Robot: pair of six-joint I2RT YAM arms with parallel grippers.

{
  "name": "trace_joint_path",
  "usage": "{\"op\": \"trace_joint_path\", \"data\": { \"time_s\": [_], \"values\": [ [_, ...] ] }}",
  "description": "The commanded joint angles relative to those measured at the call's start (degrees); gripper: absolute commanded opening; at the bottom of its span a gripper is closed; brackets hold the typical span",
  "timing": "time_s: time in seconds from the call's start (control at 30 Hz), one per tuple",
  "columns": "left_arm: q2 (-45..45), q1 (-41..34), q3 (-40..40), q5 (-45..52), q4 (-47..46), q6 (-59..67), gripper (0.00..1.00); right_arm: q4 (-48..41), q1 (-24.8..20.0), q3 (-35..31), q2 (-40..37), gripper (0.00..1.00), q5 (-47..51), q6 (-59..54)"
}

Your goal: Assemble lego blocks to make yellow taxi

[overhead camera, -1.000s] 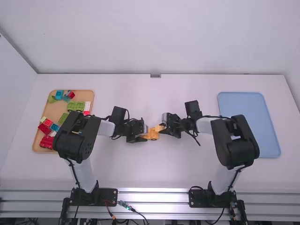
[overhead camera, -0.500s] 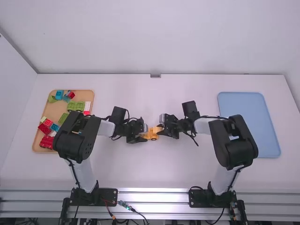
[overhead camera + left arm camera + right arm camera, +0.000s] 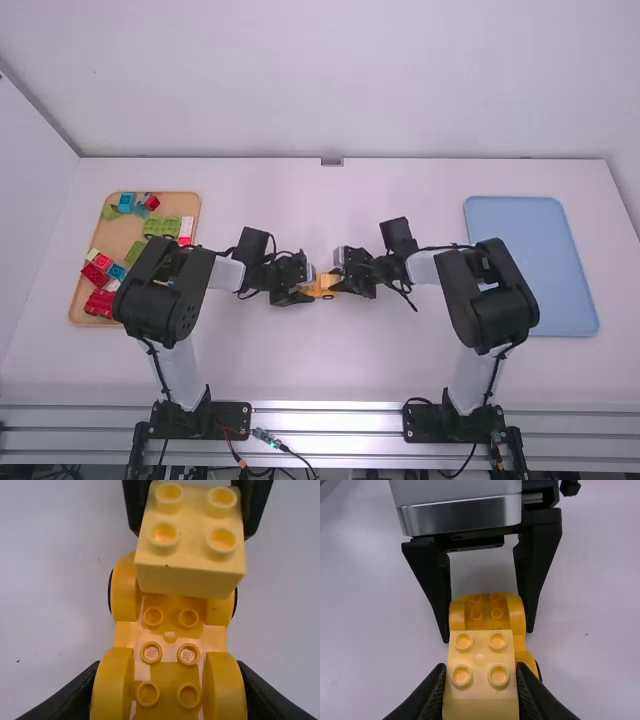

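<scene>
— Live now at the orange-yellow plastic car base with rounded wheel arches [image 3: 170, 642]! Gripped how?

— Clamped at one end by the left gripper [image 3: 308, 291], with both fingers closed in on the outer sides of its arches.

— And at the base's other end?

— Squeezing a pale yellow, four-studded plastic block [image 3: 480, 661] between two fingers: right gripper [image 3: 338, 283], holding it over the arches there!

— Touching the base?

— Can't tell.

— Farther out?

— Well left of the base, seeing mixed coloured plastic blocks [image 3: 162, 226] on a tan tray [image 3: 125, 233]; well right, a flat blue tray [image 3: 530, 265].
</scene>
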Motion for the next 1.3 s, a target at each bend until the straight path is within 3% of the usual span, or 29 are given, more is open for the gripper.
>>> {"op": "trace_joint_path", "data": {
  "time_s": [0.0, 0.23, 0.4, 0.83, 1.27],
  "values": [
    [0.39, -0.15, -0.46, -0.66, -0.19, 0.04, 0.12, 0.52, -0.04, 0.59, 0.65, 0.07, -1.77, -0.2],
    [0.39, -0.57, -0.46, -3.7, -0.63, -0.17, 0.08, 6.01, -0.04, 0.35, 3.57, 0.08, -1.86, 4.31],
    [0.39, -0.96, 0.09, -3.99, -1.64, -0.2, 0.08, 2.45, -0.04, 1.38, 4.21, 0.08, -2.6, 1.36],
    [0.39, -1.09, 7.17, -4.49, -16.43, 5.01, 0.02, 2.91, 2.32, 1.44, 4.23, 0.05, 0.52, 3.17],
    [0.39, -1.03, -0.13, -3.81, -3.32, 3.72, 0.02, 4.26, 1.46, 1.38, 4.23, 0.04, 1.29, 2.84]
  ]
}}
